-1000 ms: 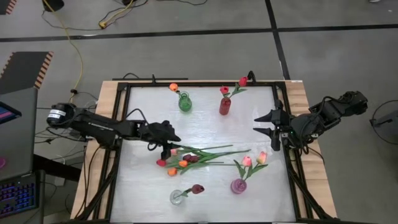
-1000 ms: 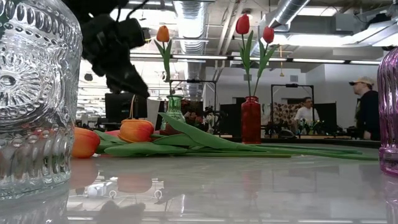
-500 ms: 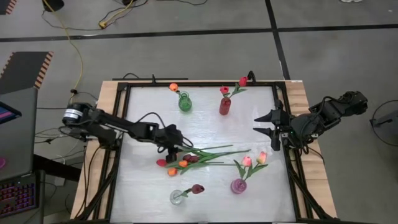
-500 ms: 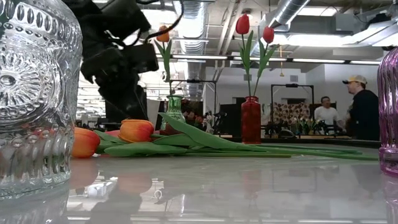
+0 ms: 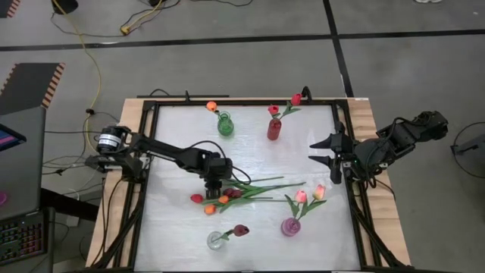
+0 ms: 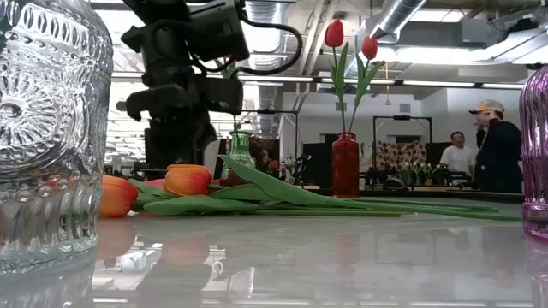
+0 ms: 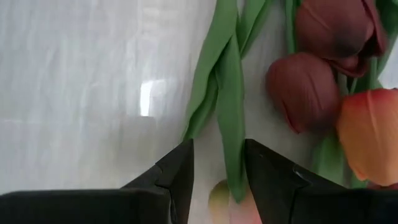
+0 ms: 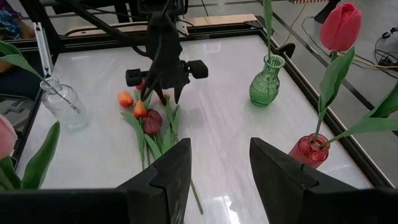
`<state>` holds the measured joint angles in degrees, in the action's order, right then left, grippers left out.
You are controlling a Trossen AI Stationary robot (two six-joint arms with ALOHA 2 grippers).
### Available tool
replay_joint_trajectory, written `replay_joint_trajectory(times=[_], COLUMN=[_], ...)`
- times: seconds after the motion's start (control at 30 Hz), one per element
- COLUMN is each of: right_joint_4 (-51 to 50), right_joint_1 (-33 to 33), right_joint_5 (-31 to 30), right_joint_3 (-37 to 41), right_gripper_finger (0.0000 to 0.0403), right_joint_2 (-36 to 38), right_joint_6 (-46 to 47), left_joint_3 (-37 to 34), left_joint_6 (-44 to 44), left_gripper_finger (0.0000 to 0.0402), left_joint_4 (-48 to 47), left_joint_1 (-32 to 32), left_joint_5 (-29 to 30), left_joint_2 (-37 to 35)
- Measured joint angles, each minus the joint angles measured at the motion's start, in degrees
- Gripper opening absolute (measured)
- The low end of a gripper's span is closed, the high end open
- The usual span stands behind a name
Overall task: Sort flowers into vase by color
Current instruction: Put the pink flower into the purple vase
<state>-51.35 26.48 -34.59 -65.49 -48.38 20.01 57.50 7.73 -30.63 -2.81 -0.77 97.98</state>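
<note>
Several loose flowers (image 5: pixel 231 193) lie in a pile on the white table, heads toward the left, stems toward the right. My left gripper (image 5: pixel 214 189) points steeply down over the heads. It is open, its fingers on either side of a green leaf (image 7: pixel 229 118) and a pale pink head (image 7: pixel 225 200). Beside them lie two maroon heads (image 7: pixel 303 90) and an orange head (image 7: pixel 372 134). My right gripper (image 5: pixel 311 151) waits open at the table's right edge, clear of everything.
Four vases stand around the pile: green (image 5: pixel 225 125) with an orange flower, red (image 5: pixel 274 129) with red flowers, purple (image 5: pixel 292 225) with pink ones, clear (image 5: pixel 217 240) with a maroon one. A black frame (image 5: pixel 148 152) rims the table. People (image 6: pixel 497 145) stand far behind.
My left gripper has gone down, tipping from a slant to nearly straight down over the flower heads. Its fingers have kept the same gap. The flowers lie as before.
</note>
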Motion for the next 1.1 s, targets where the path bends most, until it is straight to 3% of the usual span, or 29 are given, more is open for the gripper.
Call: replay_joint_trajectory(times=[0.7, 1.1], right_joint_4=[0.03, 0.04], right_joint_1=[0.00, 0.00], right_joint_5=[0.01, 0.01], right_joint_3=[0.00, 0.00], right_gripper_finger=[0.0189, 0.0189], right_joint_2=[-0.08, -1.56], right_joint_6=[0.00, 0.00], left_joint_3=[0.14, 0.08], left_joint_6=[0.22, 0.41], left_gripper_finger=[0.0124, 0.0023], left_joint_4=[-0.95, -1.18], left_joint_1=[-1.22, -1.16], left_joint_5=[2.29, 3.16], left_joint_2=[3.25, 3.15])
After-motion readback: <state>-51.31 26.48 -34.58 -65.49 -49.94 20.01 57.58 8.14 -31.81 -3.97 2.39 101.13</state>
